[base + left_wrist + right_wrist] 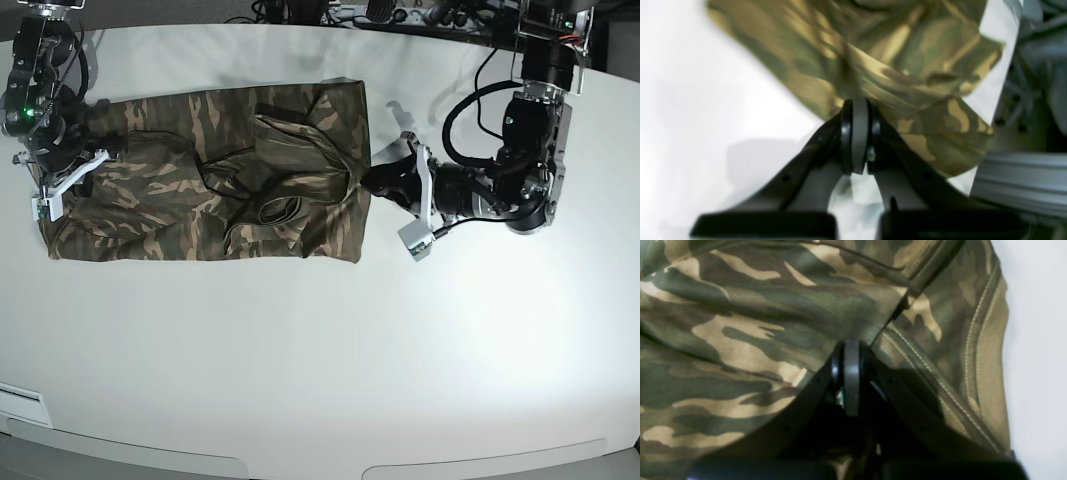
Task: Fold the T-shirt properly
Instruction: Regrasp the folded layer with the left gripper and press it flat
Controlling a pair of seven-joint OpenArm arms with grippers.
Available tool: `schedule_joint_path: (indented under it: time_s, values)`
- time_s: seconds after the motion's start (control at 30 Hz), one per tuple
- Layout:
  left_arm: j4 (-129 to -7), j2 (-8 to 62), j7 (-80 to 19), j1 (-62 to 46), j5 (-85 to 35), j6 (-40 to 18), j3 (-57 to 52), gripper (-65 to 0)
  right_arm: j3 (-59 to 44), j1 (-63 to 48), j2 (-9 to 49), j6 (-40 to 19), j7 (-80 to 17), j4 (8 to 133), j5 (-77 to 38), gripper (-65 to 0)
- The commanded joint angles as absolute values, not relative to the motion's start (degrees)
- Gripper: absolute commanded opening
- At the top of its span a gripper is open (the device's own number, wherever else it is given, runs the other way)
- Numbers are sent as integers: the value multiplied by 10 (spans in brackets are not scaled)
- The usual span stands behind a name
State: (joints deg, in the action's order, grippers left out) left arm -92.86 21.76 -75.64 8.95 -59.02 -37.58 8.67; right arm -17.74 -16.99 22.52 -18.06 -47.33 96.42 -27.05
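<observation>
The T-shirt [205,185] lies on the white table [330,350], in the upper left part of the base view, already brought into a long band: the sleeves seem to be turned inward and the tan collar [283,209] sits among wrinkles near the middle right. So I judge the side folds as done, but not neatly, because the right half is bunched with loose layers.

The right gripper [62,182] is at the left end of the band. In its wrist view the jaws are pressed together with the camouflage cloth and a stitched hem [973,350] around the tips, so it appears to pinch the fabric. The left gripper [392,178] is at the right edge of the shirt; its jaws are also closed narrow, and the cloth edge meets the tips, so it seems to hold this edge, though the view is blurred.

What is left, in my opinion, is to fold the band across its length and to smooth the wrinkles
</observation>
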Motion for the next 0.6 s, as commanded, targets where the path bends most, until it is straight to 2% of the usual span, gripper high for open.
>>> schedule_joint_path:
  time_s: [0.0,0.33,0.57]
  values:
    - [-939,222,-750,103,-598,-381,91,-650,-173,-176,225,-188,-512,961,-272,-650]
    - [-939,207,-745,105,-654,-383,109,-650,-173,-176,225,-185,-512,961,-272,-650]
    - [-939,159,-746,103,-683,-400,109,-650,-173,-176,225,-184,-512,961,-272,-650]
